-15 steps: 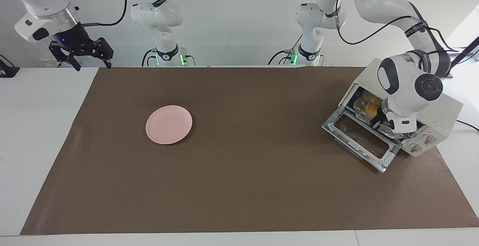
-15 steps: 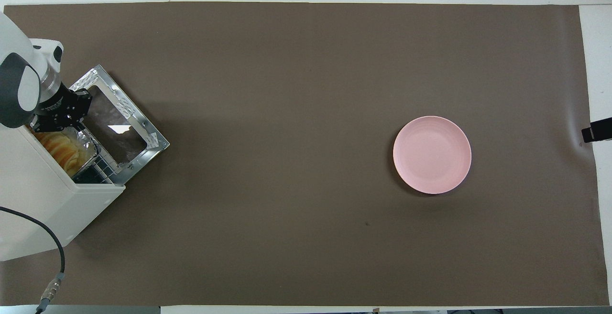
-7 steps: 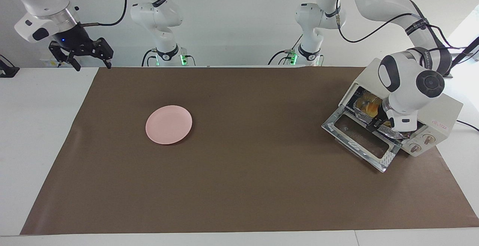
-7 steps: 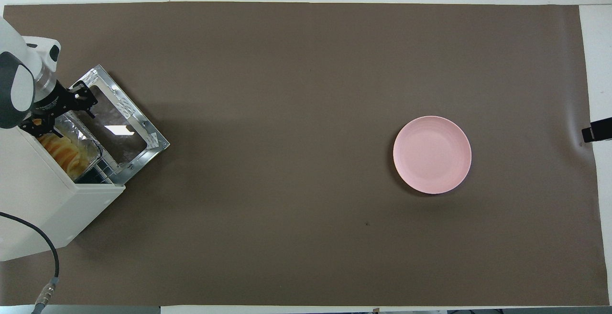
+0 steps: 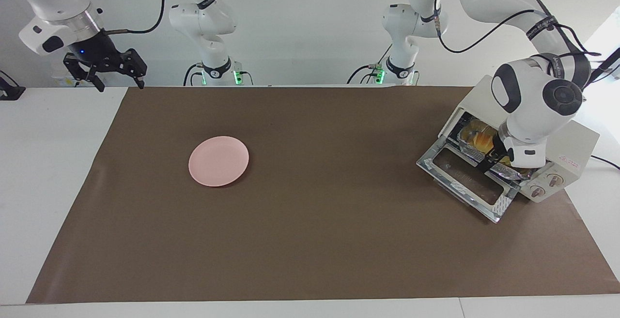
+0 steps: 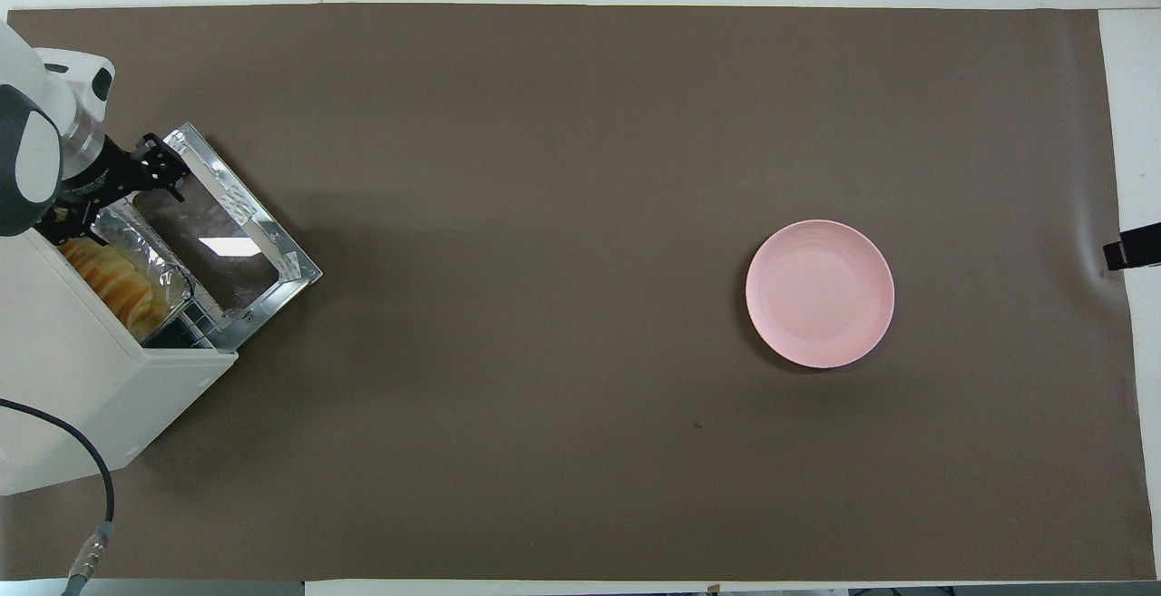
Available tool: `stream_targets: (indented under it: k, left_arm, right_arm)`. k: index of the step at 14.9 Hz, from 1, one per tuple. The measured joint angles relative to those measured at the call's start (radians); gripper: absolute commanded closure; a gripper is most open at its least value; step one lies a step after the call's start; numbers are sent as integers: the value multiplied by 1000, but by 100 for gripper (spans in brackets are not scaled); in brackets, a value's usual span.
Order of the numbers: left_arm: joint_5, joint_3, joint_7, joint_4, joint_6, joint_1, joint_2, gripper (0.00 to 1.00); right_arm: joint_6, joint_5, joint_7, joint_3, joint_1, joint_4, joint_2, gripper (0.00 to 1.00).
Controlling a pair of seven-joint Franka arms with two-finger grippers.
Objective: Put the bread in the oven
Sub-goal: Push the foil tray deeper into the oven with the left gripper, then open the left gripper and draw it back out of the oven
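We note the oven [image 5: 557, 139] mouth is blocked: the left pincer [image 5: 490, 159] hangs open over the dropped door [image 5: 465, 177], the foil tray [image 6: 150, 256] filling the rack. Away from the oven, only the pink plate [image 5: 218, 161] interrupts the brown mat [image 5: 310, 240].

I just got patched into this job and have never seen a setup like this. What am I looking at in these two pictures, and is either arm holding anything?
Two white robot arms work at a table under a brown mat. One picture faces them from across the table; the other looks down from above their end.

The oven sits at the left arm's end, door folded down. Inside, the bread lies in a foil tray on the rack. The left gripper is open over the tray's front edge, holding nothing.

A bare pink plate lies toward the right arm's end. The right gripper waits, open and empty, raised over that end's table edge.
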State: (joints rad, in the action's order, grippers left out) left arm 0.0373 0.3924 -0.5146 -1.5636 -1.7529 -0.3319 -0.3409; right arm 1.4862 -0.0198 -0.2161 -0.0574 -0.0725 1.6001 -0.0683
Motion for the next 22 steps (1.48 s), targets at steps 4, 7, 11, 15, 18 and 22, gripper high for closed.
stream_targets:
  k: [4, 7, 11, 15, 18, 22]
  left_arm:
    - [-21, 11, 182, 42, -4, 7, 15, 0]
    - [-32, 17, 326, 45, -24, 54, 44, 0]
    - [-66, 15, 474, 38, -11, 94, 124, 0]
    - [-106, -3, 498, 37, 59, 83, 187, 0]
    - [-114, -14, 498, 37, 77, 77, 217, 0]
    - [-115, -44, 498, 36, 97, 74, 226, 0]
  right_arm:
    - [0, 0, 0, 0, 0, 0, 0, 0]
    - [0, 0, 0, 0, 0, 0, 0, 0]
    - [0, 0, 0, 0, 0, 0, 0, 0]
    - [0, 0, 0, 0, 0, 0, 0, 0]
    - [0, 0, 0, 0, 0, 0, 0, 0]
    - [0, 0, 0, 0, 0, 0, 0, 0]
